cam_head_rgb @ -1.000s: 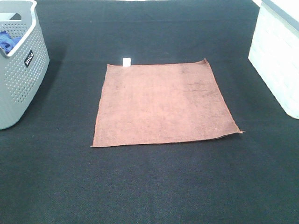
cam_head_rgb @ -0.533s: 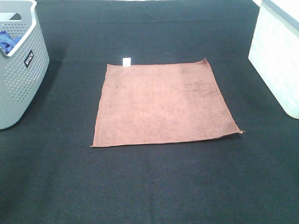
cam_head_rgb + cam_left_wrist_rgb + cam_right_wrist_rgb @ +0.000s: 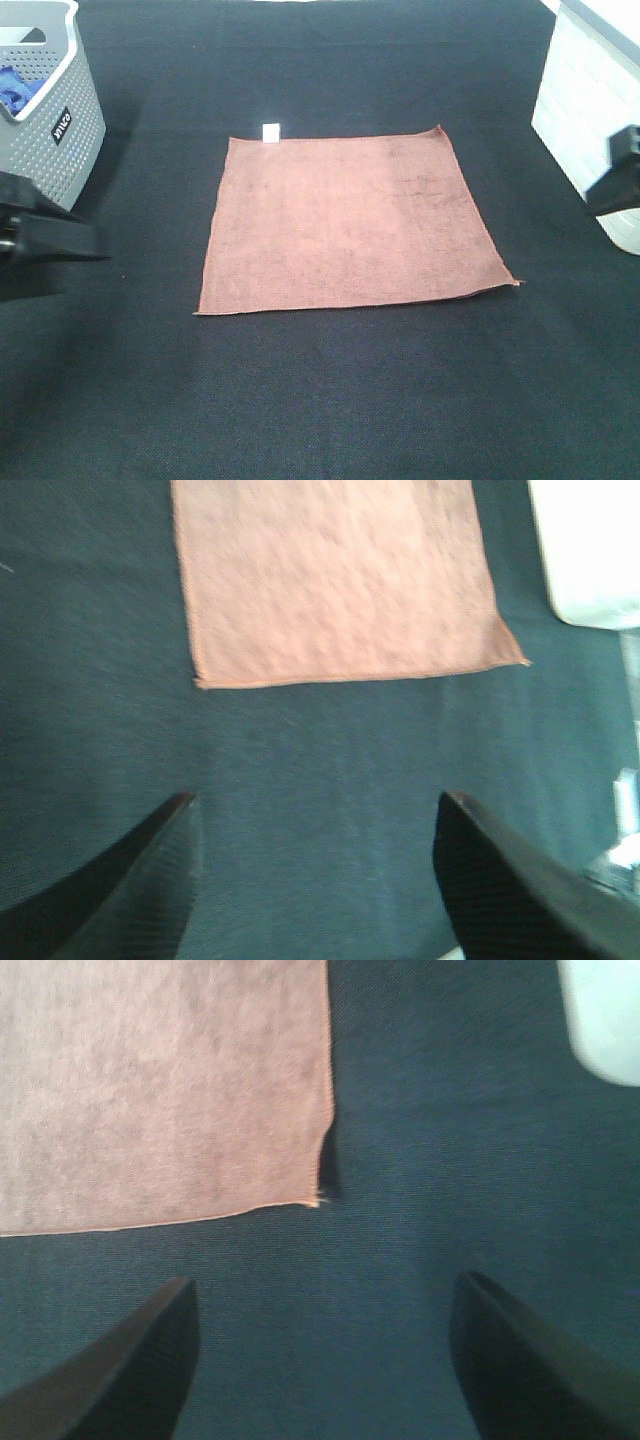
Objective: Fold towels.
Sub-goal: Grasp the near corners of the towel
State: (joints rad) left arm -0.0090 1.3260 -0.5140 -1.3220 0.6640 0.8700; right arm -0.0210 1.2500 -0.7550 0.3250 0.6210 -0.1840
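Note:
A square terracotta towel point(image 3: 345, 220) lies flat on the black table, with a small white tag point(image 3: 270, 132) on its far edge. Its near right corner is slightly lifted. My left gripper point(image 3: 85, 243) has come in at the left edge, open and empty, well left of the towel. My right gripper point(image 3: 612, 185) shows at the right edge, open and empty, right of the towel. In the left wrist view the towel point(image 3: 330, 575) lies beyond the open fingers point(image 3: 150, 880). In the right wrist view the towel point(image 3: 160, 1090) lies beyond the open fingers point(image 3: 510, 1350).
A grey perforated basket point(image 3: 45, 150) with a blue cloth point(image 3: 15, 88) inside stands at the far left. A white bin point(image 3: 590, 120) stands at the far right, also seen in the left wrist view point(image 3: 590, 550) and right wrist view point(image 3: 605, 1015).
Both arms have entered the exterior high view, the left at the left edge and the right at the right edge. The towel has not moved.

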